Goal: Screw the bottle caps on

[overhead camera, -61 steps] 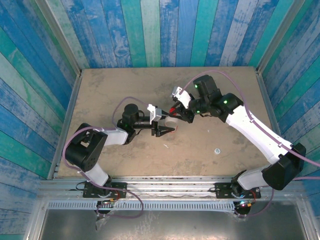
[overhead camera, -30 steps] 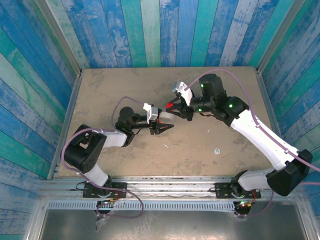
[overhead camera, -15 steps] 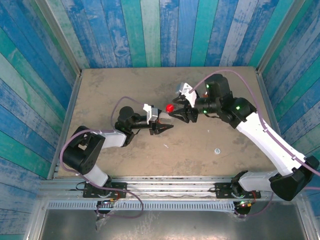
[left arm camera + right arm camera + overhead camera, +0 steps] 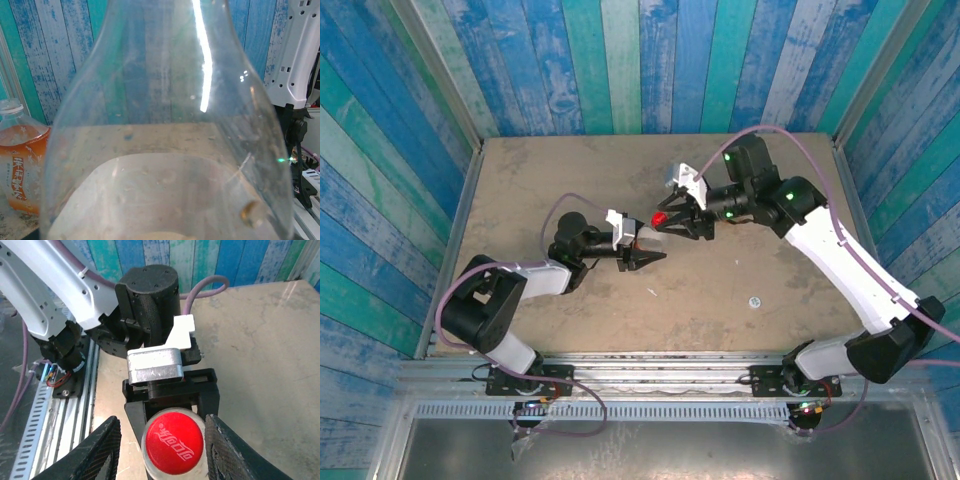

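Your left gripper (image 4: 645,256) is clamped on the slim bottle (image 4: 165,150) near the middle of the top view; its clear body looms close in the left wrist camera. The red cap (image 4: 174,442) sits on the bottle's neck at the bottom centre of the right wrist view. Your right gripper (image 4: 164,452) stands open around the cap, one finger (image 4: 100,452) on each side. The left-hand finger is clearly apart from the cap (the other is just beside it, and I cannot tell if it touches). The white cap (image 4: 754,300) lies on the table (image 4: 540,180) at the lower right of the top view, well apart from both grippers. The orange-label bottle (image 4: 20,170) stands at the left edge of the left wrist view.
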You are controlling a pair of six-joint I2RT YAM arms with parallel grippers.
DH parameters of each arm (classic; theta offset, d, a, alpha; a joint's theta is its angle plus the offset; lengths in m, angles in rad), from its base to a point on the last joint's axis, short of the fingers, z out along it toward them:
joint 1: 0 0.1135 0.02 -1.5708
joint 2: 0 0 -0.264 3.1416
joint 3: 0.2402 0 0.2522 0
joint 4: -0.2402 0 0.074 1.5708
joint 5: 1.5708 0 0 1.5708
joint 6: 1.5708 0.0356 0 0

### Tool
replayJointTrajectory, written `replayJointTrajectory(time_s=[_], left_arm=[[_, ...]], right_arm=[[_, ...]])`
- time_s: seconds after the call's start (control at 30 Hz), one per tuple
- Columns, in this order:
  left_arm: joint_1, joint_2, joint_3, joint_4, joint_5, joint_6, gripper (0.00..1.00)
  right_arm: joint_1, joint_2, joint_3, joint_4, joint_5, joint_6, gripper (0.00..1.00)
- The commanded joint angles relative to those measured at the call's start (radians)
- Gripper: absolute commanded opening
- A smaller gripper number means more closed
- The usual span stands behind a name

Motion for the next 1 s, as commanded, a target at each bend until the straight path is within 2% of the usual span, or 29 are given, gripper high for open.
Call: replayJointTrajectory(time_s=[0.0,0.17,0.4,0.53,0.67,0.87,0.97], left_arm=[[-0.003,-0.060,0.008,-0.008,0.021,0.011,0.54],[-0.003,-0.064,0.009,-0.010,0.021,0.009,0.54],[-0.003,-0.074,0.009,-0.027,0.016,0.019,0.54],[-0.003,-0.072,0.011,-0.031,0.015,0.022,0.54],[-0.003,-0.070,0.014,-0.048,-0.002,0.032,0.54],[-0.003,-0.084,0.011,-0.055,-0.159,0.029,0.54],[-0.009,-0.094,0.023,-0.107,-0.254,0.062,0.54]], right_arm=[[-0.001,0.007,0.017,-0.040,-0.039,-0.021,0.46],[-0.002,0.018,0.023,-0.040,-0.025,-0.021,0.40],[-0.001,0.036,0.036,-0.048,-0.017,-0.029,0.39],[-0.001,0.041,0.041,-0.051,-0.020,-0.026,0.29],[-0.001,0.039,0.040,-0.055,-0.027,-0.012,0.27],[0.003,0.023,0.005,-0.026,0.037,0.070,0.29],[0.023,0.012,-0.038,0.030,0.179,0.192,0.29]])
